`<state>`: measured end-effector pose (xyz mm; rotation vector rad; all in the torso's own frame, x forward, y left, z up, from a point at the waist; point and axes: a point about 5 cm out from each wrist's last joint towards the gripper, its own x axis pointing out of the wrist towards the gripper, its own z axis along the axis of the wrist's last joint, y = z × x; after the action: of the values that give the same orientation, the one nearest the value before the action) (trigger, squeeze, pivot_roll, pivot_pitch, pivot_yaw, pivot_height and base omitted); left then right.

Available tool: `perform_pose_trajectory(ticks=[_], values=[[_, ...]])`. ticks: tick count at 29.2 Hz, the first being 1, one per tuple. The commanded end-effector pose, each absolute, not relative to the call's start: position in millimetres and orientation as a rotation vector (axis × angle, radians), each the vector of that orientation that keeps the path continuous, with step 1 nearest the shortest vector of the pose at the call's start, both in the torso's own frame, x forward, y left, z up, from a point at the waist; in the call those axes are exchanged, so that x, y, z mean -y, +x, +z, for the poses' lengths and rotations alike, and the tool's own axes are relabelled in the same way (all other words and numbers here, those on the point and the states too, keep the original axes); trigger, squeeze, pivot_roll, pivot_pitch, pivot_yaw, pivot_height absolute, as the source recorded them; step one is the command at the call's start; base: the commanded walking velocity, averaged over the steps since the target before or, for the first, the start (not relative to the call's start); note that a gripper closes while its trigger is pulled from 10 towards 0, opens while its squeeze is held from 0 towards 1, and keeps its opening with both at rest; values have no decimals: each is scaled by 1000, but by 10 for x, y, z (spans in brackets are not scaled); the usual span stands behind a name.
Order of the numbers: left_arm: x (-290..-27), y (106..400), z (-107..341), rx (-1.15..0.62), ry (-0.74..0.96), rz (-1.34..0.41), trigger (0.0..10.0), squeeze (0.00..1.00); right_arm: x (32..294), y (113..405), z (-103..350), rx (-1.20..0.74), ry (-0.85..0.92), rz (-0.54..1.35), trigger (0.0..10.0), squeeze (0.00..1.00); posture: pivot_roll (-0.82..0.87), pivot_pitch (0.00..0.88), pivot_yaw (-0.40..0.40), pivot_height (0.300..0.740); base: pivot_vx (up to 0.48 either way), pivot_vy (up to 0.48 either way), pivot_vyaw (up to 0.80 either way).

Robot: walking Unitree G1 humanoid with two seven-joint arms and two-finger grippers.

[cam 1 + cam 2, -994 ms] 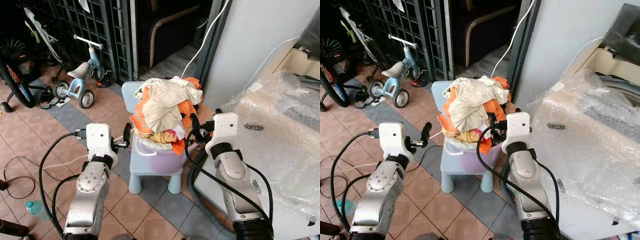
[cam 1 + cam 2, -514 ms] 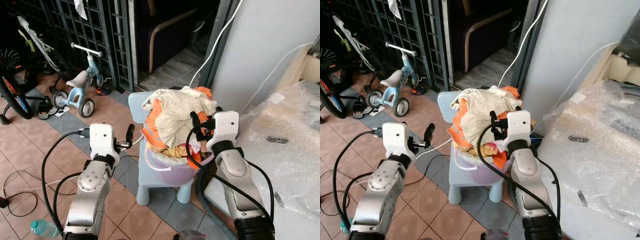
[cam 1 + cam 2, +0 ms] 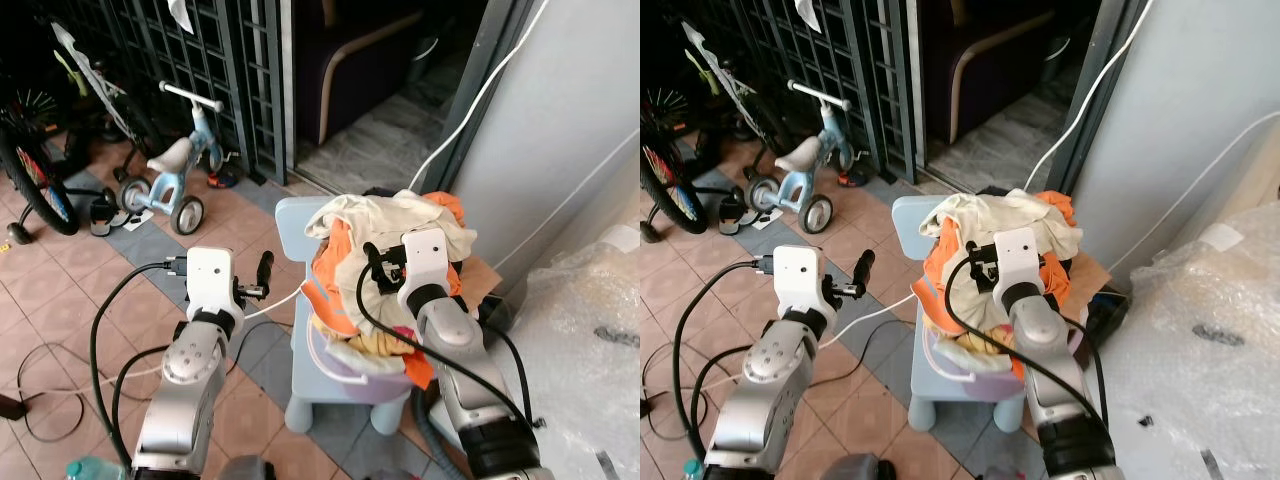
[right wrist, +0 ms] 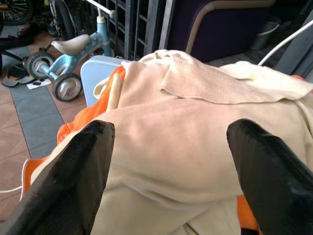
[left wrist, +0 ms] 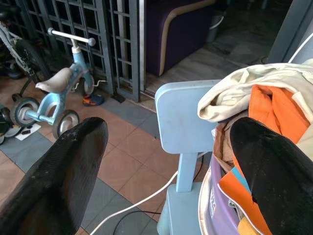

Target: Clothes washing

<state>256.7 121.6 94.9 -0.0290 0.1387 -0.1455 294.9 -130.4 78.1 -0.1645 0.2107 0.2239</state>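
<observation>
A heap of cream and orange clothes (image 3: 385,215) fills a lilac basin (image 3: 345,365) that stands on a small light-blue chair (image 3: 300,218). My right gripper (image 4: 171,132) is open, its fingers spread over the cream garment (image 4: 186,122) at the top of the heap, close above it. In the eye views the right gripper (image 3: 372,262) sits at the front of the pile. My left gripper (image 5: 168,147) is open and empty. It hangs in the air to the left of the chair (image 5: 183,117), level with the backrest.
A bubble-wrapped washing machine (image 3: 600,340) stands at the right against a grey wall (image 3: 570,120). A blue tricycle (image 3: 170,175) and a bicycle (image 3: 40,170) stand at the left by a metal grille (image 3: 220,70). Cables (image 3: 60,345) lie on the tiled floor.
The whole view has shifted as I moved, bringing the chair nearer the middle. My right gripper was beside the heap and is now over its top. The left gripper stays left of the chair.
</observation>
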Motion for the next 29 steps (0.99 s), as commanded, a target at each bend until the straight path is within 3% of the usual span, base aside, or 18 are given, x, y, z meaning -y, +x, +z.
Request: perform_pose_trajectory(ticks=[1, 4, 5, 7, 29], values=[[-1205, 2544, 969, -140, -21, -147, 10000, 0, 1247, 3000, 738, -261, -180, 267, 10000, 0, -34, 46, -15, 740, 0, 0, 0], [-1218, 2542, 971, -142, -16, -144, 10000, 0, 1229, 3026, 658, -316, -191, 286, 10000, 0, -34, 46, -15, 740, 0, 0, 0], [-1221, 2542, 972, -142, -14, -144, 10000, 0, 1229, 3031, 627, -340, -192, 288, 6078, 0, -34, 46, -15, 740, 0, 0, 0], [-1230, 2546, 971, -144, -10, -143, 10000, 0, 1219, 3051, 540, -396, -178, 298, 0, 0, -17, 43, -18, 740, 0, 0, 0], [-1240, 2566, 967, -154, 15, -148, 10000, 0, 1165, 3049, 425, -430, -156, 302, 0, 0, -17, 41, -9, 740, 0, 0, 0]])
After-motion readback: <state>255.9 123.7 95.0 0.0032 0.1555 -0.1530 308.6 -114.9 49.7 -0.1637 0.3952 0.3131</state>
